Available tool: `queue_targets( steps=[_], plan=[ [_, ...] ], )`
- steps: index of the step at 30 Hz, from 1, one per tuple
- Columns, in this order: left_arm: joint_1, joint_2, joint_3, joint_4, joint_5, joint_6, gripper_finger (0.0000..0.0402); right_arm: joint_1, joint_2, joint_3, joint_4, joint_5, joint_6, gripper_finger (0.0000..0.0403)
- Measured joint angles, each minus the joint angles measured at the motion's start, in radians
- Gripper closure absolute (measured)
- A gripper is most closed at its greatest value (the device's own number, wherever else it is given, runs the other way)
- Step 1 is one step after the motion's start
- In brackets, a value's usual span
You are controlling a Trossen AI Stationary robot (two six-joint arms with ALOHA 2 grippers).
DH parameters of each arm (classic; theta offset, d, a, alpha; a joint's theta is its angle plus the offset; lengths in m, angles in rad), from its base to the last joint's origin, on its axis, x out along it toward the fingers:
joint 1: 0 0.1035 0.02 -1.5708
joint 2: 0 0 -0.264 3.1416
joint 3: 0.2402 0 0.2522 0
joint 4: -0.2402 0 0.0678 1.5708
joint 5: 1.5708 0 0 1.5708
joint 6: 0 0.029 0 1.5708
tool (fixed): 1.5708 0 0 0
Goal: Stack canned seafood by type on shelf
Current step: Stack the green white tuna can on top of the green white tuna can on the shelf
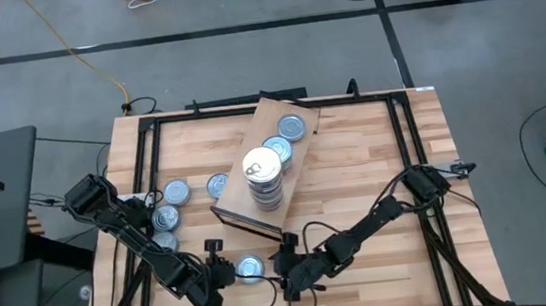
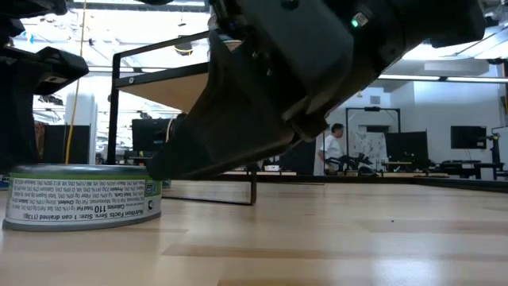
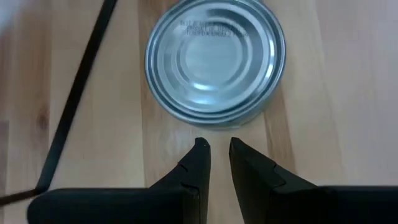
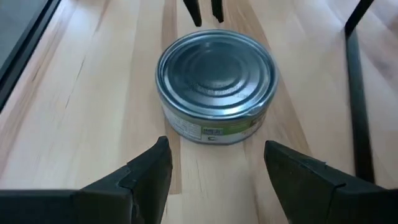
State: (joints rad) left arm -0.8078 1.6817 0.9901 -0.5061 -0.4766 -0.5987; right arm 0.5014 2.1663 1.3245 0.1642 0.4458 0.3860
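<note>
A silver-topped can of seafood point(image 1: 250, 268) with a green-and-white label stands flat on the table near its front edge, between my two grippers. My left gripper point(image 3: 217, 148) is shut, its tips just short of the can's side point(image 3: 214, 59). My right gripper point(image 4: 216, 152) is open on the opposite side, with the can point(image 4: 216, 84) ahead of its fingers and not between them. The shelf point(image 1: 300, 175), a light plank, carries a tall stack of cans point(image 1: 263, 174) and two single silver-topped cans point(image 1: 293, 127).
Several more silver-topped cans point(image 1: 175, 192) stand on the table left of the shelf. A black frame's bars point(image 1: 412, 140) run around the tabletop, and a bar of the shelf's own frame is close beside the can point(image 4: 357, 81). The table's front edge is close. A person point(image 2: 333, 147) stands far back in the room.
</note>
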Motion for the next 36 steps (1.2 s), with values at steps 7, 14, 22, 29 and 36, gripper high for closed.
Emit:
queue_targets(
  steps=[7, 14, 22, 29, 36],
  plan=[
    [0.004, 0.0, 0.0, 0.0, 0.003, -0.087, 0.0339, 0.009, 0.0, 0.001, -0.008, -0.003, 0.0, 0.0121],
    [0.005, 0.0, 0.0, 0.011, 0.019, -0.112, 0.0287, 0.054, 0.0, 0.001, -0.072, 0.038, 0.021, 0.0121],
    [0.021, 0.088, 0.0, 0.167, -0.053, 0.116, 0.0263, 0.097, 0.0, 0.001, -0.088, 0.083, 0.063, 0.0121],
    [0.08, 0.193, 0.009, 0.386, -0.032, 0.284, 0.0266, 0.093, -0.001, 0.001, -0.21, 0.082, 0.159, 0.0121],
    [0.101, 0.164, 0.065, 0.258, 0.032, 0.153, 0.0266, 0.092, -0.006, 0.002, -0.259, 0.04, 0.194, 0.0121]
  ],
)
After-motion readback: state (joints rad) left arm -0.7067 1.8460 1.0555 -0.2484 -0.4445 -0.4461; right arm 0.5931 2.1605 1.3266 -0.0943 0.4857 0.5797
